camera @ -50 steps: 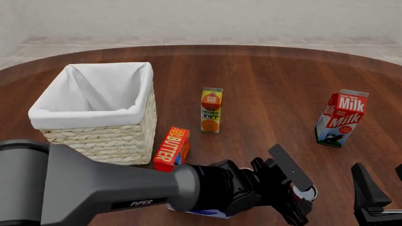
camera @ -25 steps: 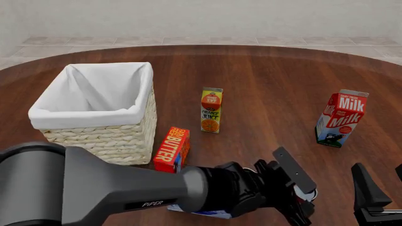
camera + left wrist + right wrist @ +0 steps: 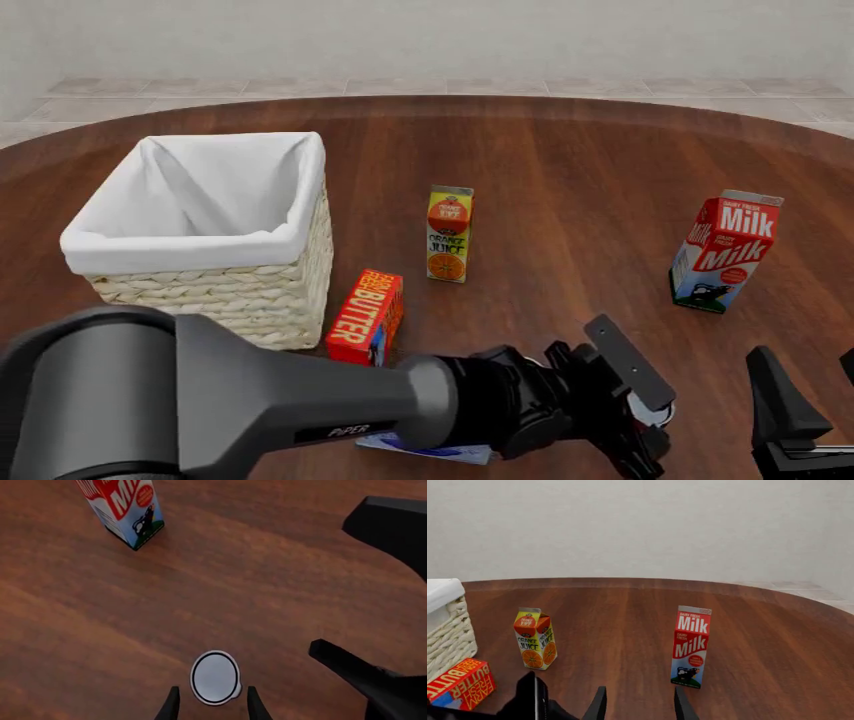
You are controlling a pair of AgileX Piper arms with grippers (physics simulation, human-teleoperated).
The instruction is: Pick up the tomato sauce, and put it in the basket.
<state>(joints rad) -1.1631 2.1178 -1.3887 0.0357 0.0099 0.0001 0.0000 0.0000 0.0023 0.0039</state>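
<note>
Tomato sauce (image 3: 215,676): stood upright on the table (image 3: 267,580) — pale top between the fingertips.
Left gripper (image 3: 212,707): open, straddling the can, not gripping.
Right gripper (image 3: 639,705): open — empty.

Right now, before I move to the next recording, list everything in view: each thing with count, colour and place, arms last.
basket: one, cream wicker with white lining, table's left.
butter box: one, red and yellow, beside the basket's near right corner.
orange juice carton: one, orange and yellow, upright, centre.
milk carton: one, red, white and blue, upright, right.
tomato sauce: one, pale top showing, near edge, between the left gripper's fingertips.
blue-and-white item: one, mostly hidden under the left arm.
table: one, dark wood.
left gripper: black, open around the can.
right gripper: black, open, near right.
</note>
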